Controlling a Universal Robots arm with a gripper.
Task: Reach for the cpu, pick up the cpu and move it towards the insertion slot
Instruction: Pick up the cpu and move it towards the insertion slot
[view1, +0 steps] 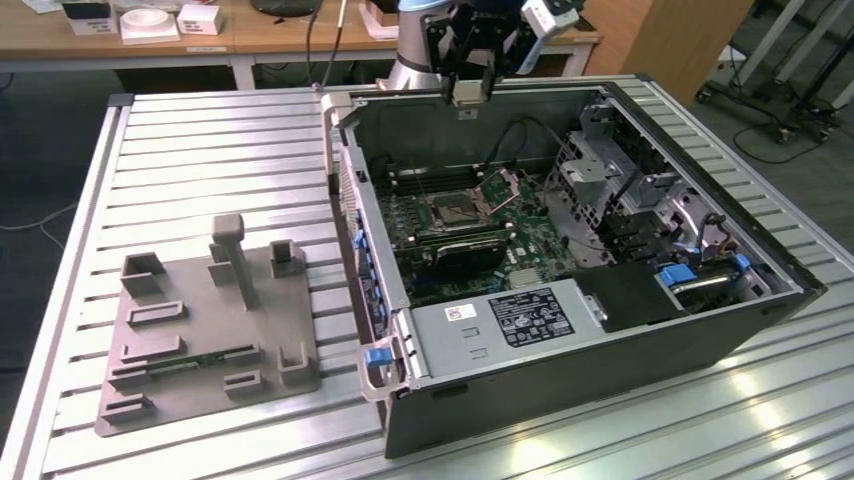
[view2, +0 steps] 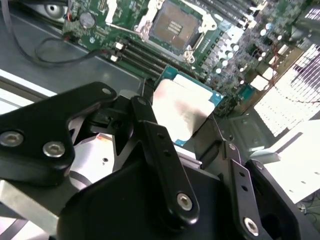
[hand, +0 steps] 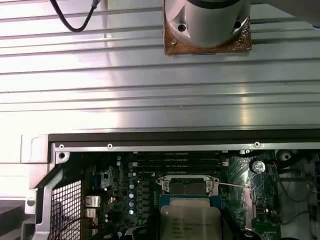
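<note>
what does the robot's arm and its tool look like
The arm is pale grey with a blue band near its top. The tool is black, with glossy black jointed links fastened by silver screws. A white camera box rides beside it.

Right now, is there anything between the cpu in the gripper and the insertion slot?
Nothing visible. The gripper holds the cpu above the open case, and the insertion slot lies uncovered beyond it, its latch swung up beside the slot, not over it.
</note>
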